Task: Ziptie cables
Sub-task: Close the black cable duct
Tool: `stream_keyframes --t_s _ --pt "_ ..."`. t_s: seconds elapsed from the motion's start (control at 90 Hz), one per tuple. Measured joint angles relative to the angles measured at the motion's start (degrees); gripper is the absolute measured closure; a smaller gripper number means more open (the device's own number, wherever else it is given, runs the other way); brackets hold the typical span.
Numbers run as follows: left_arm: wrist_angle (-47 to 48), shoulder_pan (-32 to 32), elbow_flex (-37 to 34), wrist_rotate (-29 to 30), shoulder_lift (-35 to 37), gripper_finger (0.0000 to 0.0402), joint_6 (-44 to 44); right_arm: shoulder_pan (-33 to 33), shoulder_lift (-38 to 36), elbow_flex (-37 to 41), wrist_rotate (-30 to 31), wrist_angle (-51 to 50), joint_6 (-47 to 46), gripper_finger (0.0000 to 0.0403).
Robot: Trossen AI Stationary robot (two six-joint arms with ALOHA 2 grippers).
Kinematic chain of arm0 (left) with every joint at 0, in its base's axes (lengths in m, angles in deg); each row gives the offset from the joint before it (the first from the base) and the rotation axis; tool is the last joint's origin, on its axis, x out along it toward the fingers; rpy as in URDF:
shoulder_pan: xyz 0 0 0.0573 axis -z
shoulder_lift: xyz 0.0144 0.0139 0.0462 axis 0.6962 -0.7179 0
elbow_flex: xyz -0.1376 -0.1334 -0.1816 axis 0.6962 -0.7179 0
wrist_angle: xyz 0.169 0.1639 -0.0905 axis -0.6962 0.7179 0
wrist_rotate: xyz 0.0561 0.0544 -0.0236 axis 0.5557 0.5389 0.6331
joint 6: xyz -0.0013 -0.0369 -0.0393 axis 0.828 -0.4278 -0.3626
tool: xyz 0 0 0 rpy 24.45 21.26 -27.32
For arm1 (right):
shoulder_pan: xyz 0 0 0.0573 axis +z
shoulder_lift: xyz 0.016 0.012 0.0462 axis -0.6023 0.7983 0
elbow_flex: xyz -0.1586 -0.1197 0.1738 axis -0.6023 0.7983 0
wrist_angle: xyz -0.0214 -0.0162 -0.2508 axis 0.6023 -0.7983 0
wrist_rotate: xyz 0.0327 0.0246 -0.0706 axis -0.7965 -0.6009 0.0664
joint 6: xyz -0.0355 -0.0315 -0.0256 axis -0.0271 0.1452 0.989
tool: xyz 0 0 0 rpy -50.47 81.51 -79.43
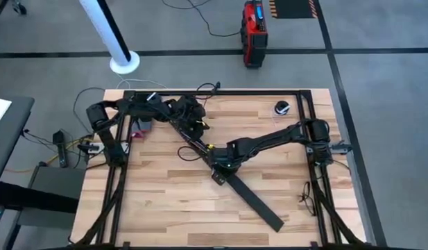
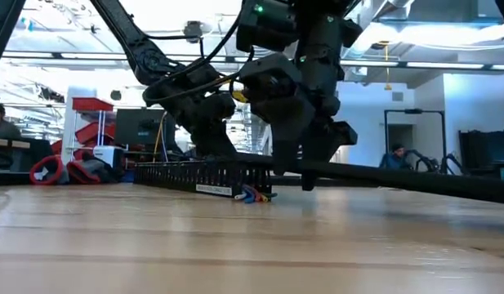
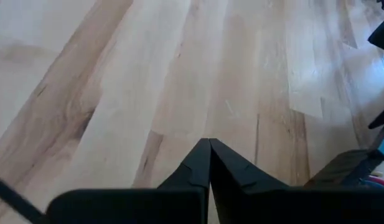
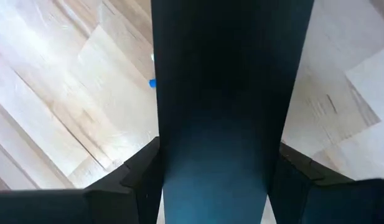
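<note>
A black comb-slotted channel (image 1: 189,139) (image 2: 194,175) lies slantwise on the wooden table. The cables lie along it, and their blue, red and yellow ends (image 2: 252,194) (image 1: 207,147) stick out at its near end. A flat black strip (image 1: 252,201) (image 4: 223,124) runs from mid-table toward the near right. My right gripper (image 1: 222,169) (image 2: 288,167) is shut on that strip. My left gripper (image 3: 210,163) (image 1: 197,119) is shut with nothing between its fingers and hovers over bare wood beside the channel's far part. My right gripper pinches the flat strip by its two long edges, one finger (image 4: 139,171) on each side of its width (image 4: 179,168), close to the strip's far end. The fingers come from above and lie across the strip. The strip reaches away toward the table's near right (image 2: 415,178).
A small black round object (image 1: 281,107) sits at the far right of the table, and a pink thing (image 1: 141,129) sits by the left arm. Thin dark wire loops (image 1: 307,196) lie by the right frame rail. People show in the room behind the table.
</note>
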Motion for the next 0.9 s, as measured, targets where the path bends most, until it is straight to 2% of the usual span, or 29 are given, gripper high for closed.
stream_keyframes --t_s 0.167,0.344,0.433,0.567,0.722,0.9 --pt "0.08 0.0 0.0 -0.39 0.37 0.0401 0.38 -0.09 0.07 -0.08 -0.2 -0.47 -0.25 0.0206" --pt "3.32 0.0 0.02 0.5 6.44 0.0401 3.31 -0.09 0.09 -0.08 -0.19 -1.01 -0.65 0.0206" --pt "9.72 0.17 0.04 3.89 9.28 0.0401 6.44 -0.04 0.1 -0.04 -0.26 -1.2 -0.64 0.0206" --pt "17.13 0.17 -2.17 12.93 10.07 0.0401 9.01 0.0 0.13 -0.01 -0.35 -1.3 -0.59 0.0206" --pt "15.54 -0.55 -6.44 16.74 9.69 0.0402 6.46 0.13 0.15 0.03 -0.32 -1.36 0.02 0.0206" --pt "15.98 -0.57 -8.04 22.23 11.98 0.0402 5.18 0.33 0.18 0.05 -0.17 -1.45 0.46 0.0206"
